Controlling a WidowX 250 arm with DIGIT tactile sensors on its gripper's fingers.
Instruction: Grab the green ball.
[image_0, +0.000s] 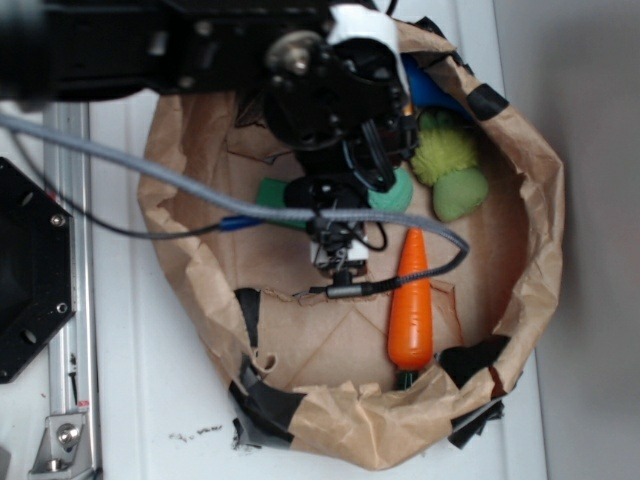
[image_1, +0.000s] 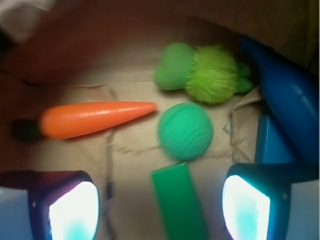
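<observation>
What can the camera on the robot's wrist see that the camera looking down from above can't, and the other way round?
Only the wrist view shows the whole green ball and the two open fingertips. Only the exterior view shows the robot arm, the gray cable and the full paper bag rim. Both show the orange carrot, the fuzzy pom-pom, the pale-green lump and the flat green block.

Matt dimpled green ball (image_1: 185, 131) — fuzzy pom-pom (image_1: 212, 74) (crumpled brown paper (image_0: 520, 150)).
</observation>
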